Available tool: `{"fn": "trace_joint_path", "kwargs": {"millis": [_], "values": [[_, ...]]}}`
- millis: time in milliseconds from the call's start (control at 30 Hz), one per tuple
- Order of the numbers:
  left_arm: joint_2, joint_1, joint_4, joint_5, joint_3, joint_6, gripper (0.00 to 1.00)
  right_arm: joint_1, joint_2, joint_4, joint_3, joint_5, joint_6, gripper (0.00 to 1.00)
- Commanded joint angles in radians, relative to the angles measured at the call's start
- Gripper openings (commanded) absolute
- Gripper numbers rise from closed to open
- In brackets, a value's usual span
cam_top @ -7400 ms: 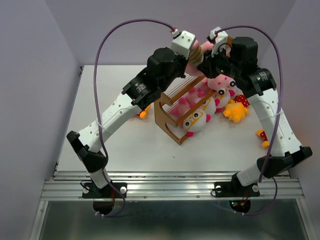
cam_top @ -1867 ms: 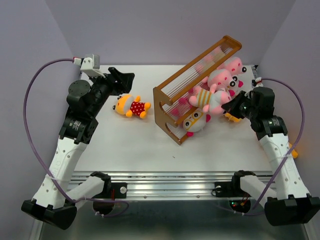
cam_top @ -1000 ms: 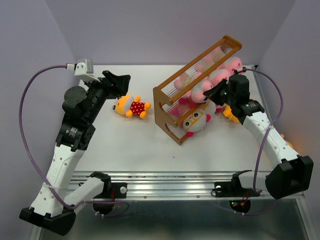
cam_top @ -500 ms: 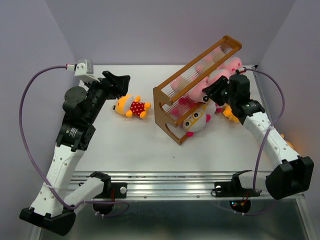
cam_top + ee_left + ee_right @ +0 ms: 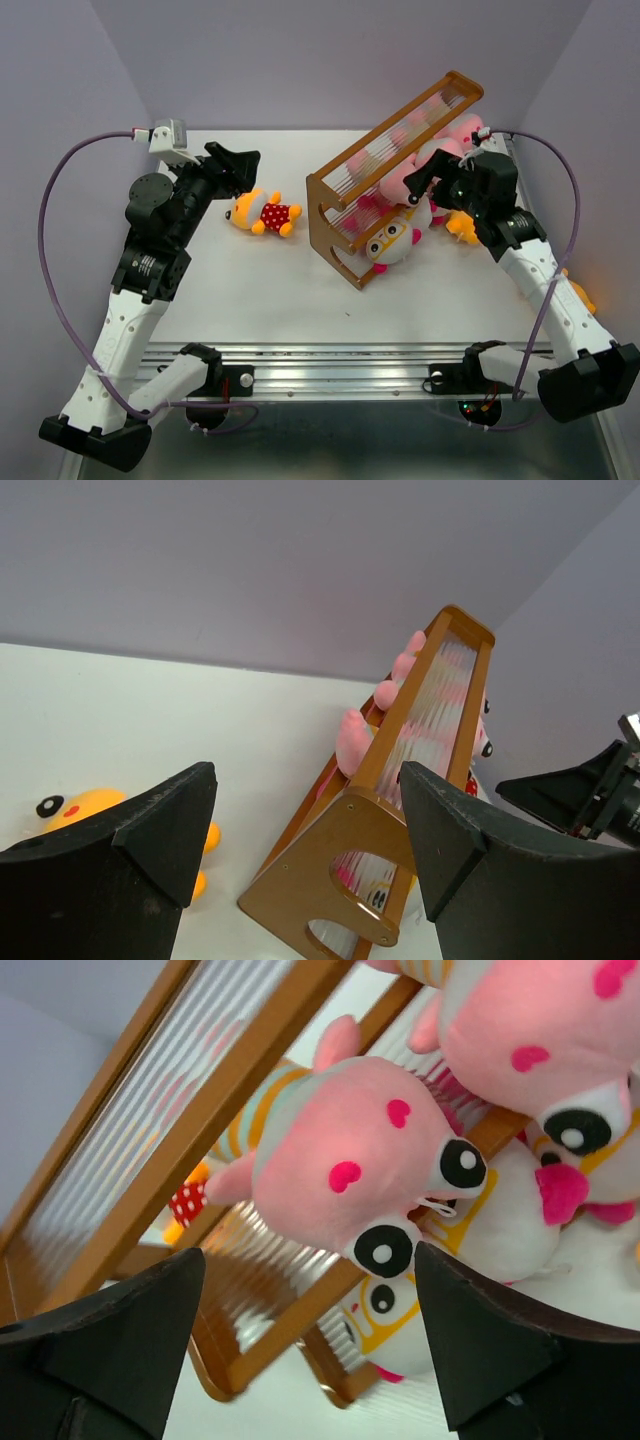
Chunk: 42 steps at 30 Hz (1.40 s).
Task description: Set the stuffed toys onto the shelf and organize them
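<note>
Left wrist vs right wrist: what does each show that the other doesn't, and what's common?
Only left wrist: the head of the yellow-orange plush lying on the table, the curved end panel of the shelf, and the right gripper seen from outside. Only right wrist: the full face of the pink plush with heart cheeks, a second pink plush, and the clear face of the white plush with orange glasses. Both: the shelf's rod tiers, pink toys on it, each camera's own open fingers.
</note>
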Motion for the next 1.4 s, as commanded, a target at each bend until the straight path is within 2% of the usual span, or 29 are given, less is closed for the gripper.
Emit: {"fn": "trace_joint_path", "kwargs": {"millis": [0,33,133,333,733,1033,1133,1233,1267,1367], "values": [[-0.033,0.006,0.029,-0.011,-0.009,0.008,0.85,0.002,-0.08,0.087,0.027,-0.219,-0.492,0.94],[-0.035,0.006,0.029,-0.009,-0.011,0.008,0.85,0.002,-0.092,0.087,0.026,-0.303,-0.568,0.93],[-0.035,0.006,0.031,-0.003,-0.015,0.007,0.85,0.002,-0.098,0.05,0.023,-0.417,-0.795,0.9],[-0.033,0.008,0.029,0.001,-0.002,0.008,0.85,-0.008,-0.003,-0.05,0.084,-0.43,-0.949,0.88],[-0.102,0.006,0.054,0.001,-0.075,-0.047,0.84,-0.046,0.149,-0.021,0.173,-0.384,-0.934,0.93],[-0.127,0.006,0.049,-0.002,-0.097,-0.064,0.84,-0.046,0.25,0.007,0.187,-0.445,-0.934,0.9],[-0.131,0.006,0.042,-0.006,-0.097,-0.062,0.84,-0.046,0.262,0.007,0.176,-0.473,-0.937,0.82],[-0.137,0.006,0.038,-0.011,-0.101,-0.062,0.84,-0.055,0.266,0.008,0.164,-0.477,-0.938,0.61],[-0.139,0.006,0.038,-0.011,-0.104,-0.064,0.84,-0.055,0.262,0.016,0.153,-0.467,-0.939,0.45],[-0.14,0.006,0.04,-0.011,-0.109,-0.065,0.84,-0.055,0.255,0.024,0.141,-0.454,-0.934,0.27]]}}
